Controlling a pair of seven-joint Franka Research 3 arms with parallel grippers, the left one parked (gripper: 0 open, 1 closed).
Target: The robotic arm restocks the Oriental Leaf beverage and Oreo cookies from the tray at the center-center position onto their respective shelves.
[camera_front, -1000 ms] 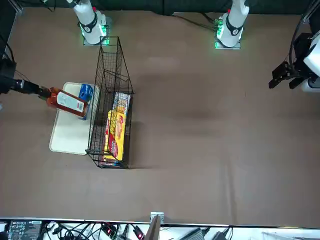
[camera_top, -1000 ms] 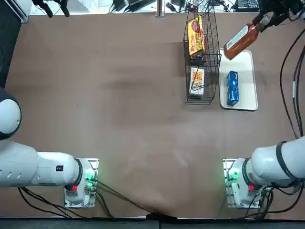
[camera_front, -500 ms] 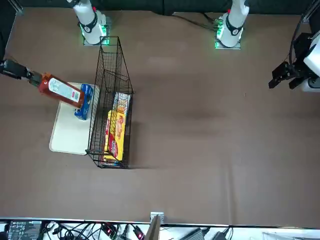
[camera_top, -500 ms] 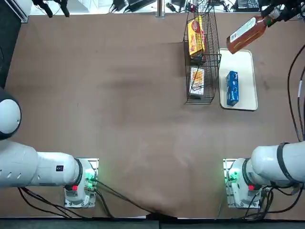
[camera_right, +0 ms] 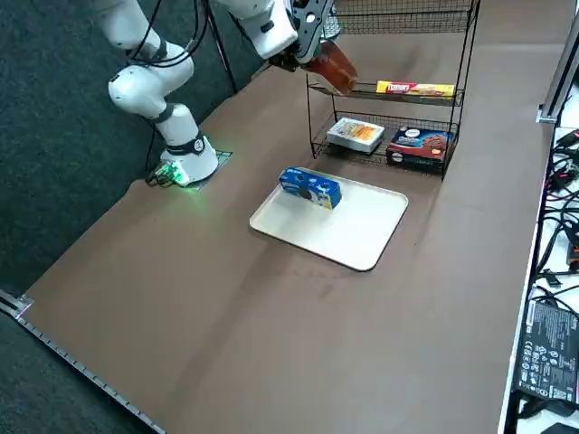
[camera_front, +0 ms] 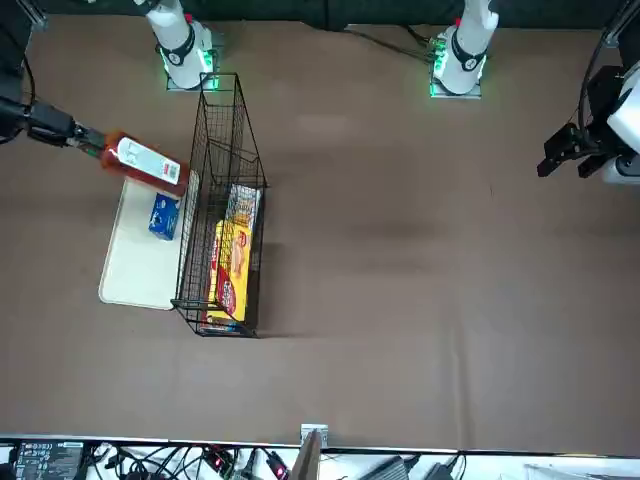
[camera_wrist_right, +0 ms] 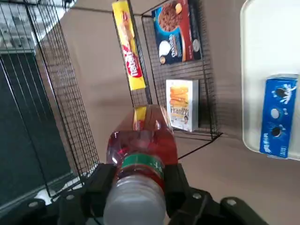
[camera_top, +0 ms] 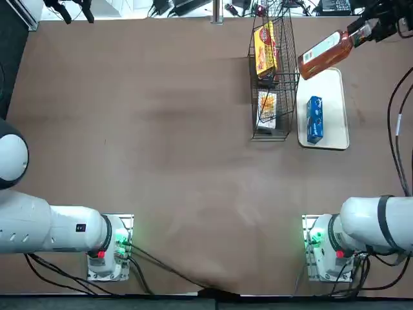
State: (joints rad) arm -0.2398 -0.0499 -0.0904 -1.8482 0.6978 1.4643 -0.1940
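One bottle of reddish-brown liquid [camera_wrist_right: 143, 145] is held between the clamped fingers of the right gripper [camera_wrist_right: 140, 187], its body reaching out beyond them, above the tray [camera_right: 362, 231] and beside the wire rack [camera_right: 389, 95].

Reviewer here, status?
Right gripper: jaws shut on the bottle, beside the rack. Cookies on tray. Franzzi box occupies a shelf.

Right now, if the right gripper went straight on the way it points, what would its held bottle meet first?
Probably the wire rack, though bottle height and depth are unclear.
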